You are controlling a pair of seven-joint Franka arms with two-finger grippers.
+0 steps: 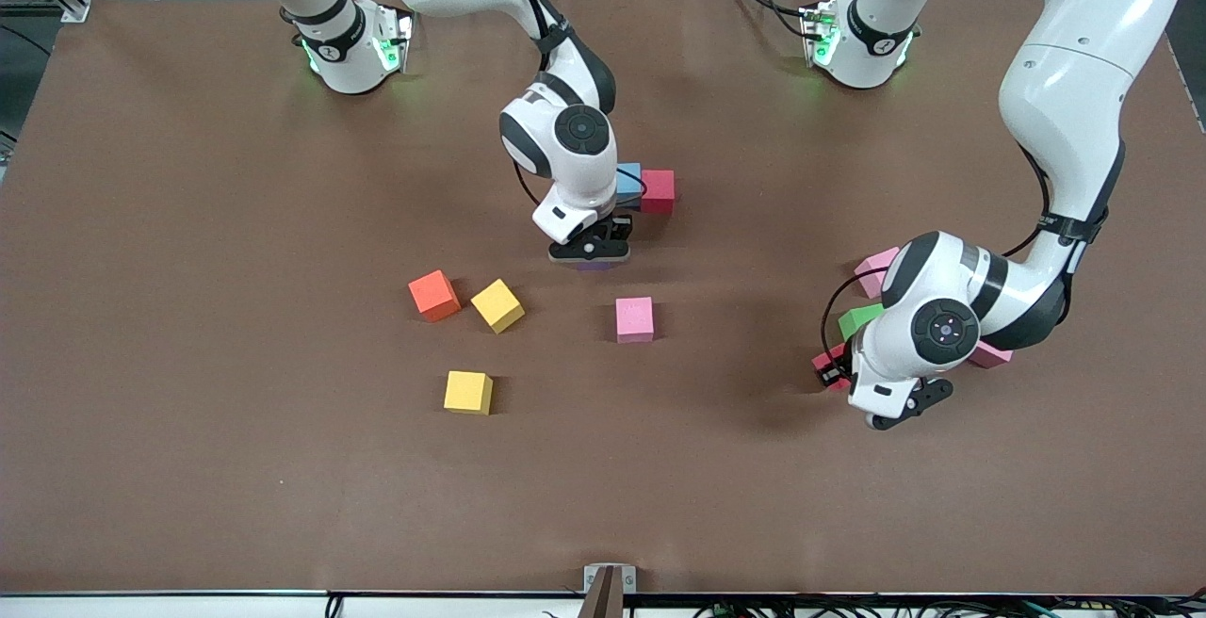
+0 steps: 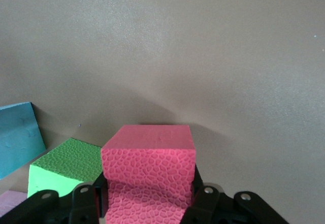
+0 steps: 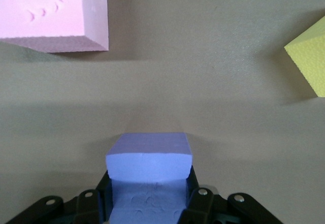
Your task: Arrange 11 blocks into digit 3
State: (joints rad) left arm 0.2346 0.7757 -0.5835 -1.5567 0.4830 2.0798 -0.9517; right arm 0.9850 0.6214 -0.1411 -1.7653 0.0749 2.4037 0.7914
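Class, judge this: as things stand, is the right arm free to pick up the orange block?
Probably not yet: the right gripper is shut on a purple block. The orange block itself sits uncovered on the table.

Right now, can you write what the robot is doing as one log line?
left gripper: shut on red block, beside green block | right gripper: shut on purple block, near blue block

Open table (image 1: pixel 236 467) nearest the front camera; green block (image 1: pixel 859 318) tight beside the left hand (image 1: pixel 831 368).
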